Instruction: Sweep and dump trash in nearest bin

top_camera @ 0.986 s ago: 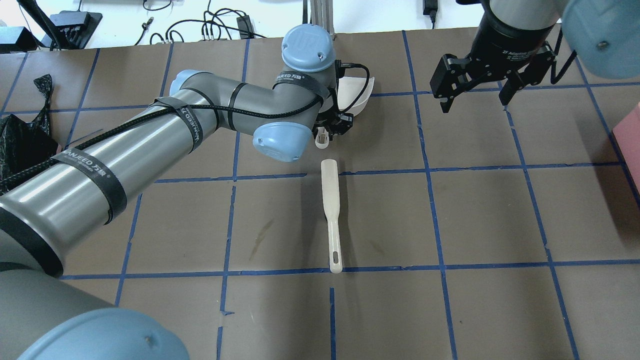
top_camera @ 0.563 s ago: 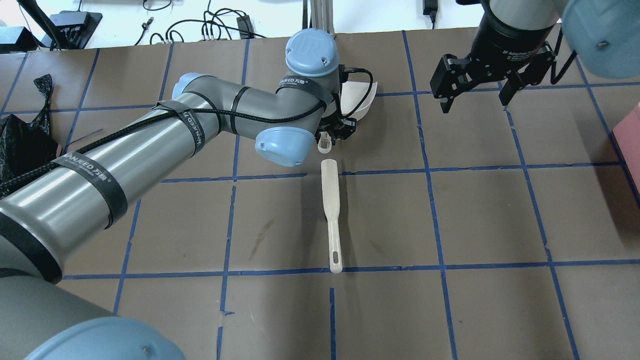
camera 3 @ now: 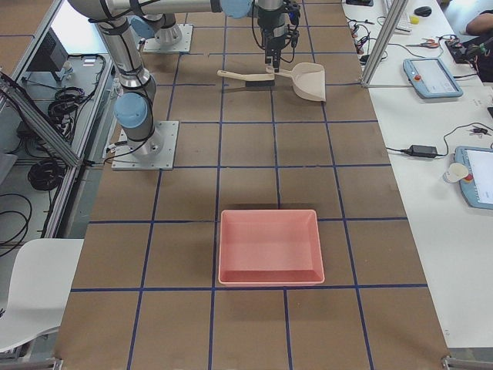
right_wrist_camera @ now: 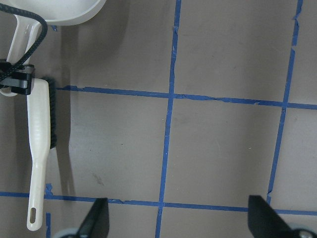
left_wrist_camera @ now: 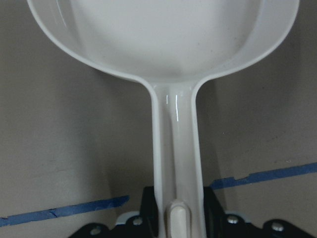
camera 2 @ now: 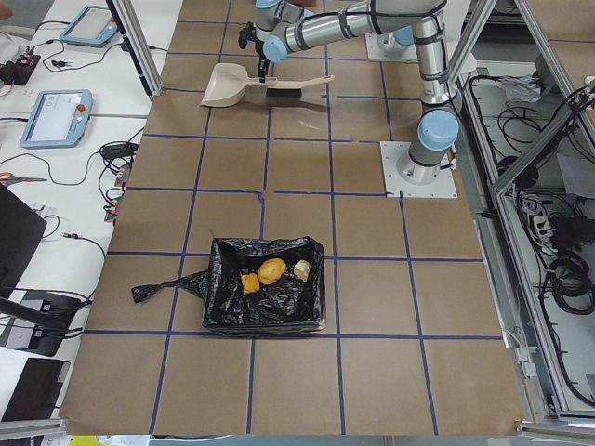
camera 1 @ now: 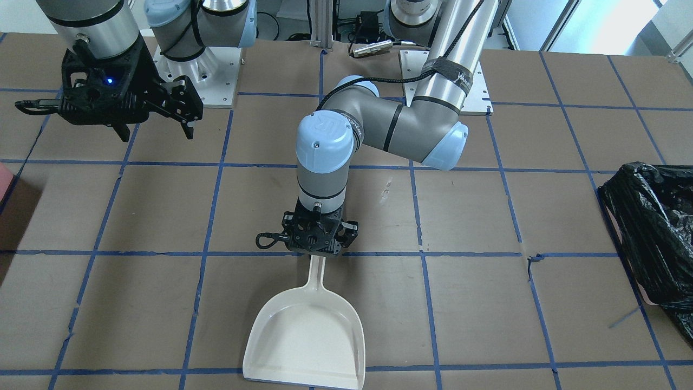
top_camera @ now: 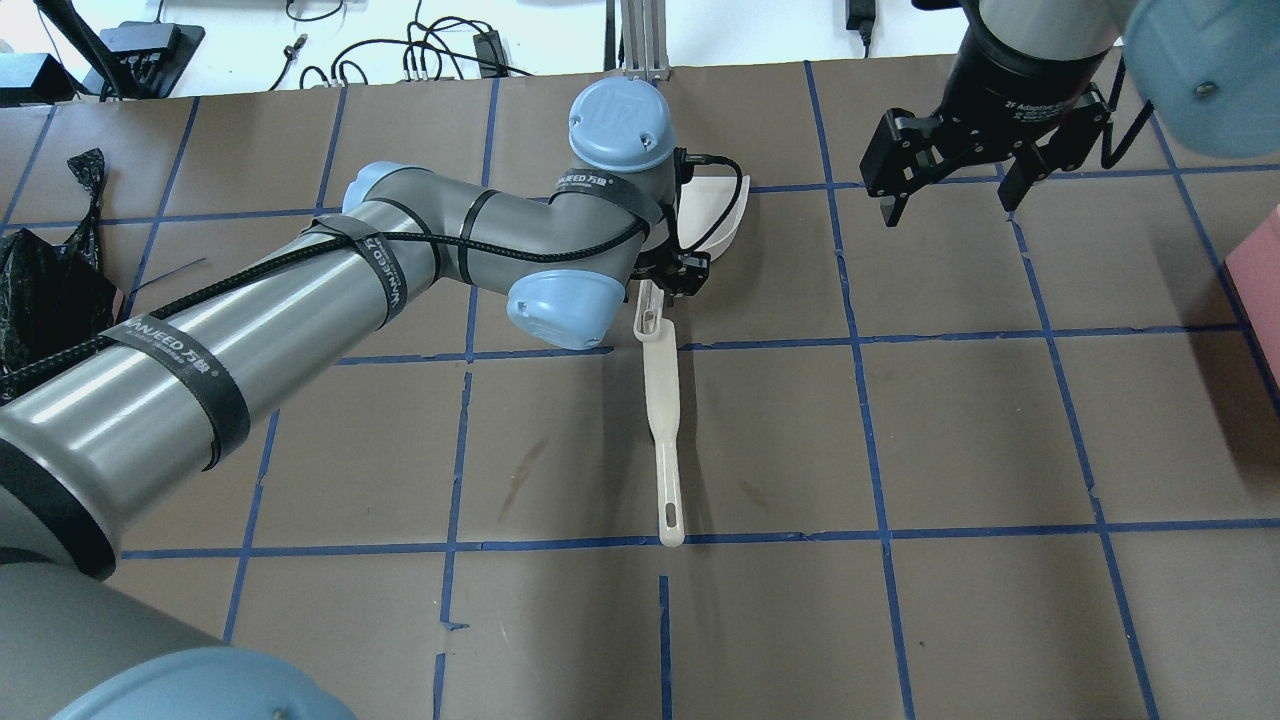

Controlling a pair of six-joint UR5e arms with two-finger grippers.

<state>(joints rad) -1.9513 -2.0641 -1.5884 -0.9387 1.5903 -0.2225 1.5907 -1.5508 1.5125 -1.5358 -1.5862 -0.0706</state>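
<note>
Trash [camera 2: 271, 271], small firm lumps likely to roll, lies in the black-lined bin [camera 2: 223, 313] in the left side view, well apart from both grippers. Front view: the left gripper [camera 1: 318, 246] is opening to let go of the dustpan [camera 1: 306, 336] handle, and the right gripper [camera 1: 157, 125] hangs spread and empty. Left wrist view: the dustpan's plastic looks stiff, light and glossy, so I judge mid-handle the best place to hold it.

The dustpan [camera 1: 303, 336] and brush [top_camera: 662, 385] are showing cream-white; the table [camera 1: 135, 206] is showing brown with a blue grid; the bin [camera 2: 223, 297] is gleaming glossy black around orange-tan and pale yellow trash [camera 2: 271, 270]; the tray [camera 3: 269, 247] is showing pink.
</note>
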